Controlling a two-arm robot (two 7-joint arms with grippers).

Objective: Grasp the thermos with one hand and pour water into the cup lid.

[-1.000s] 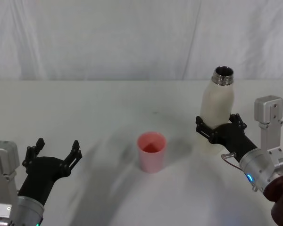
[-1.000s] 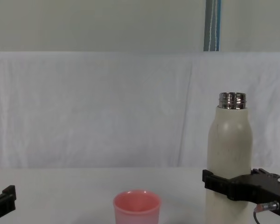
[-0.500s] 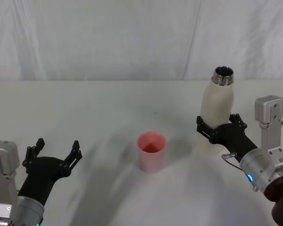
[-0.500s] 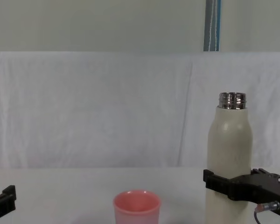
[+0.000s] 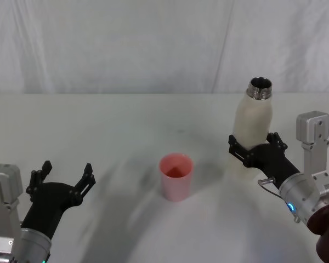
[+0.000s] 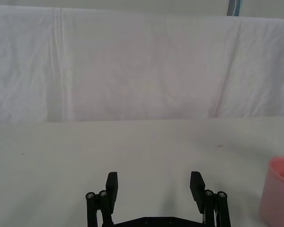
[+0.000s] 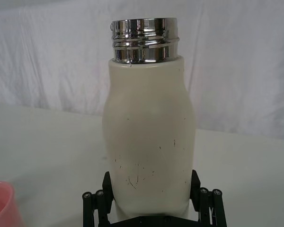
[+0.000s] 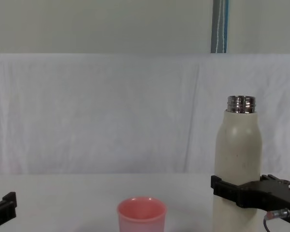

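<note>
On the white table (image 5: 126, 126) the tall cream-white thermos (image 5: 252, 131), a speckled cylinder with rounded shoulders and a shiny threaded steel neck, stands upright on the robot's right side, its mouth uncapped. The right claw (image 5: 256, 149), black and two-fingered on a grey metal wrist block, is wrapped around the lower body of the bottle, one finger on each side, pressed against the wall. From the chest view the black fingers (image 8: 227, 189) cross the bottle (image 8: 238, 159) low on its body, well under the shoulders. The right wrist view looks straight up the bottle (image 7: 149, 142) from between the fingers (image 7: 107, 182), which hug it on both flanks; faint scuffs and specks mark the cream surface.

The small pink plastic cup lid (image 5: 176, 176), round-rimmed and slightly tapered, sits upright near the middle of the table, to the left of the thermos and apart from it. Its rim (image 8: 141, 209) shows low in the chest view, and its edge appears at the side of both wrist views (image 6: 277, 194) (image 7: 2, 205).

The left claw (image 5: 62, 178) hovers low over the table on the robot's left side, well apart from the cup, its two black fingers (image 6: 112, 184) spread wide with nothing between them. A wrinkled white cloth (image 5: 153, 44) hangs as a backdrop behind the table.
</note>
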